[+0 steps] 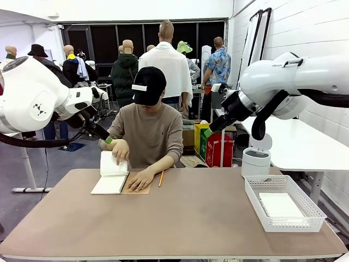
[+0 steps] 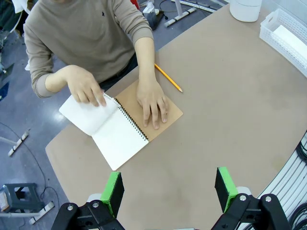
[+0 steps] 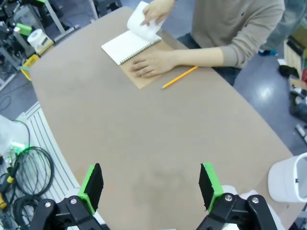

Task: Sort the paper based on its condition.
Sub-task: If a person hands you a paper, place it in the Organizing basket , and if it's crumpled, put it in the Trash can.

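Front view: person sits at the far side of the brown table [image 1: 180, 224] with a spiral notebook [image 1: 113, 179] open in front of them. One hand [image 1: 120, 149] lifts a white page [image 1: 110, 162] upright, the other hand [image 1: 140, 179] lies flat on the brown cover. A yellow pencil [image 1: 161, 178] lies just beside that hand.
Basket: white mesh basket [image 1: 283, 204] near the table's right edge, with a flat white sheet of paper [image 1: 280, 204] lying inside it. A white round bin [image 1: 256, 161] stands behind it.
Arms in front view: both are raised above the table. Left gripper [image 1: 107, 138] hangs near the person's shoulder, right gripper [image 1: 209, 131] well above the table; can't really tell the jaws from this angle.
Left wrist view: left gripper [image 2: 169, 188] hovers over bare table, jaws spread wide, nothing between the green pads [image 2: 113, 189]. Notebook lies farther off, one hand curling the page up from the spiral, the other pressing the cover. Pencil is beside it, and a corner of the basket is at the top right.
Right wrist view: right gripper [image 3: 151, 184] also hangs over bare table, jaws fully apart and holding nothing. Notebook, lifted page and pencil are at the far end, bin at the right edge.
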Motion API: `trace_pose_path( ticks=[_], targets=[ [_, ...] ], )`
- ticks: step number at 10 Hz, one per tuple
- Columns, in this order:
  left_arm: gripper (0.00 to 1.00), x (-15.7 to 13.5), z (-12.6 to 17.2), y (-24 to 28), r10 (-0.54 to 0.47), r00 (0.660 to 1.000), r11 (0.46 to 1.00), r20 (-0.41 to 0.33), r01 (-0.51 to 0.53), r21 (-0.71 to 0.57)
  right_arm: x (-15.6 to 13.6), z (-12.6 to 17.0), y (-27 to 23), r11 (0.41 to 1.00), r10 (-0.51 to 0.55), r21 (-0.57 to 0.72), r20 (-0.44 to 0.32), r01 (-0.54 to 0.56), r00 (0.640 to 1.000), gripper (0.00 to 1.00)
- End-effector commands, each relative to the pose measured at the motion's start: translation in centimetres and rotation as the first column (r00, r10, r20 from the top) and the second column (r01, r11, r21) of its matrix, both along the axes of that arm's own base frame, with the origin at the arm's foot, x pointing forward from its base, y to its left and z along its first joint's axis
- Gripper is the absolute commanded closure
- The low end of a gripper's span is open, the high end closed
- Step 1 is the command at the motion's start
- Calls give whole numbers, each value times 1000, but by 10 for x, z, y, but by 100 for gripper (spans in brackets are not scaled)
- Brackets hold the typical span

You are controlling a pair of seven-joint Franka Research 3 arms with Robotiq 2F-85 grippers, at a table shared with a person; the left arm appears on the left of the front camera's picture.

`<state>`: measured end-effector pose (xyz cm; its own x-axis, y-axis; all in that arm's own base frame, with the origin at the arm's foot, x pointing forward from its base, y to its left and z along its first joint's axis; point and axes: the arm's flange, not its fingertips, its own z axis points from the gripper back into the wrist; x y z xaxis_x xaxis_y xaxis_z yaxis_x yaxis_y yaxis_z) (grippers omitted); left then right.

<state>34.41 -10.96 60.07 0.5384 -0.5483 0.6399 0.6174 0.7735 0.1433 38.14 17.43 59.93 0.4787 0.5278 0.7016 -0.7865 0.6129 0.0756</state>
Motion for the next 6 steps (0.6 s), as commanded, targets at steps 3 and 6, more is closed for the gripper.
trace_pose_path(
  ticks=[3,6],
  targets=[
    [0,1,1,1,-7,1000,1000,7,7,-9,2,-2,0,1000,-2,9,-5,3,1000,0],
    [0,1,1,1,-7,1000,1000,7,7,-9,2,-2,0,1000,-2,9,-5,3,1000,0]
  ],
)
